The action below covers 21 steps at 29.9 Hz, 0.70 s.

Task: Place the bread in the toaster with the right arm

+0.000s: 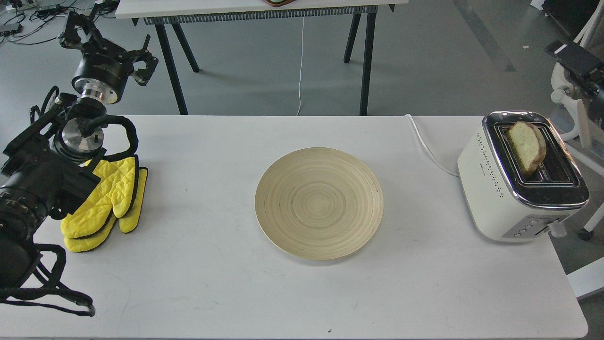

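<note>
The bread [526, 147], a pale slice with a brown crust, stands in the left slot of the cream-white toaster [490, 193] at the table's right end, its top half sticking out above the chrome top. My right gripper [578, 66] is raised above and to the right of the toaster, well clear of the bread, empty, with its fingers apart and partly cut off by the view's edge. My left gripper [109, 46] is held high at the far left, open and empty.
A round bamboo plate [319, 203] lies in the middle of the white table [212, 283]. Yellow oven mitts [106, 203] lie at the left beside my left arm. The toaster's white cord [427, 146] runs off the back edge. A white chair [573, 108] stands behind the toaster.
</note>
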Tool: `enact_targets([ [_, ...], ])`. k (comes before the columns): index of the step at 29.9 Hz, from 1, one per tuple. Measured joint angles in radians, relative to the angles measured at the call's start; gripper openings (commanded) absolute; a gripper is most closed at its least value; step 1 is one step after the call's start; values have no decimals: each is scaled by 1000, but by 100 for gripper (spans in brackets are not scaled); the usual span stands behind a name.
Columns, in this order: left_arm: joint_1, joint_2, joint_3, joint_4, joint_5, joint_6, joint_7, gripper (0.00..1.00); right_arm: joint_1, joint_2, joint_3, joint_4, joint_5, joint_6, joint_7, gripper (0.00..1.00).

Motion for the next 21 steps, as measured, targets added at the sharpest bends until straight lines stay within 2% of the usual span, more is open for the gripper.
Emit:
enact_targets([
  [3, 0, 0, 0, 0, 0, 0, 0, 100, 9, 60, 105, -78, 174, 85, 0, 99],
  [6, 0, 0, -1, 0, 0, 0, 0, 100, 16, 177, 196, -189, 283, 132, 8, 99],
  [13, 0, 2, -1, 0, 0, 0, -1, 100, 14, 442, 376, -418, 488, 238, 53, 99],
  [21, -1, 2, -4, 0, -1, 0, -2, 100, 6, 651, 529, -599, 611, 338, 46, 99],
])
